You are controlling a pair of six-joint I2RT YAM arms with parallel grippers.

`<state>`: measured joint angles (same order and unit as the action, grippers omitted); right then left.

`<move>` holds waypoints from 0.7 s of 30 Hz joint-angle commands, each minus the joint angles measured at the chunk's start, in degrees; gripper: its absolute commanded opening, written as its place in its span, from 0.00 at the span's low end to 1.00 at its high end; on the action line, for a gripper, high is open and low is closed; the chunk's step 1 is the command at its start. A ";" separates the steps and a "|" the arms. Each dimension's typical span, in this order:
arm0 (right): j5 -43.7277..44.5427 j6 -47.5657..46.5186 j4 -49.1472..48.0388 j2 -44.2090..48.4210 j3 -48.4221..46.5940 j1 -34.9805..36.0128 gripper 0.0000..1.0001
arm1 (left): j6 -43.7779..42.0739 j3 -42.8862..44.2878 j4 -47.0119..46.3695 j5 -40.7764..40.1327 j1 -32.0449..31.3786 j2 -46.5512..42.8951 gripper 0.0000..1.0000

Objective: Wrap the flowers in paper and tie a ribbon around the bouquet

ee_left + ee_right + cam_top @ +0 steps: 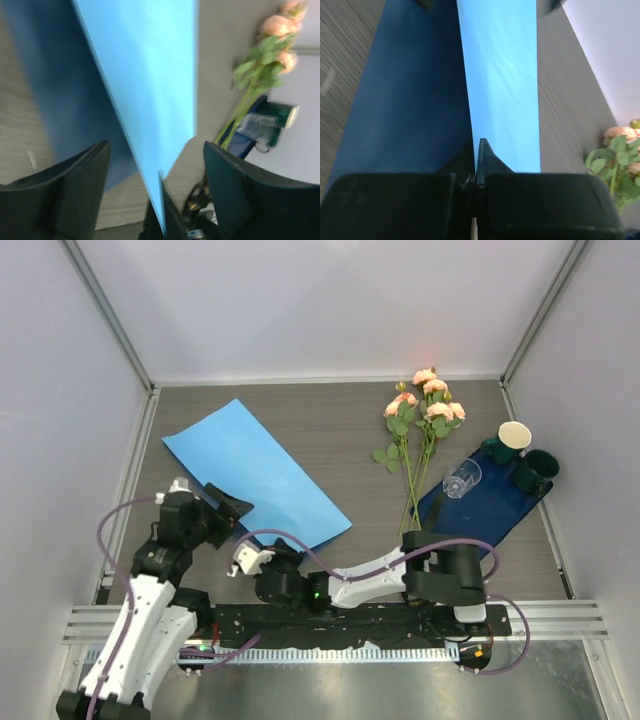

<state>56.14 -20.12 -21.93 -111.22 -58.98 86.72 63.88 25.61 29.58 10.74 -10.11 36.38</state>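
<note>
Right pincer (479, 146): pressed together on a thin edge of the paper (255, 472), sky-blue face to one side, darker face to the other. Left pincer (157, 192): apart, straddling that sheet without gripping it. Lies left of centre on the bench (340, 430), well apart from the flowers (425, 415) at far right. Likely trouble: pinched at the fingertips only, so could slip free, crease or tear under a hard pull toward the flowers.
</note>
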 commanded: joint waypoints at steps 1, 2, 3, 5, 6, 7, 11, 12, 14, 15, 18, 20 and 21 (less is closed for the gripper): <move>-2.16 16.21 0.22 11.35 -2.12 -1.79 0.00 | -9.63 10.59 10.05 -10.82 0.18 -9.20 0.94; -8.09 20.34 3.53 16.77 -1.49 -3.64 0.00 | -10.00 12.43 10.66 -14.31 0.18 -12.18 0.98; -12.41 25.60 5.22 19.43 -0.70 -5.92 0.00 | -10.09 13.15 11.37 -15.39 0.18 -12.99 1.00; -23.29 39.24 5.51 27.06 4.03 -14.71 0.00 | -9.65 13.86 12.43 -15.76 0.09 -13.88 1.00; -26.92 43.19 4.37 29.20 6.40 -18.04 0.00 | -9.47 13.51 12.08 -15.14 0.18 -13.97 1.00; -30.53 48.89 3.57 31.39 10.42 -20.95 0.00 | -9.21 12.81 10.60 -14.44 0.18 -13.88 0.99; -42.84 56.57 0.75 37.30 17.67 -37.44 0.00 | -6.93 6.59 2.96 -10.92 0.18 -10.12 0.96; -50.18 57.03 1.71 35.48 17.41 -40.11 0.00 | -6.58 5.69 0.94 -7.00 0.09 -8.36 0.95; -57.86 59.48 1.29 32.66 16.18 -47.21 0.00 | -6.13 4.29 -3.99 -4.95 0.18 -1.07 0.92; -64.94 60.36 -0.46 31.17 16.35 -49.60 0.00 | -6.31 4.28 -7.23 -4.16 0.18 1.39 0.91; -72.12 62.48 -1.97 24.31 13.20 -54.70 0.00 | -8.06 7.34 -8.49 -2.57 0.18 11.93 0.90; -77.14 62.83 -1.19 21.05 9.51 -55.60 0.00 | -9.03 10.15 -9.19 -1.52 0.26 16.87 0.91; -77.06 61.70 0.38 20.78 8.19 -55.52 0.00 | -9.21 10.86 -9.98 -0.99 0.27 18.01 0.94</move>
<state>-7.01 38.35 -20.99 -88.64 -44.47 32.27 56.53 30.65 26.85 6.02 -10.11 49.65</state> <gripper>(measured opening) 0.024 0.908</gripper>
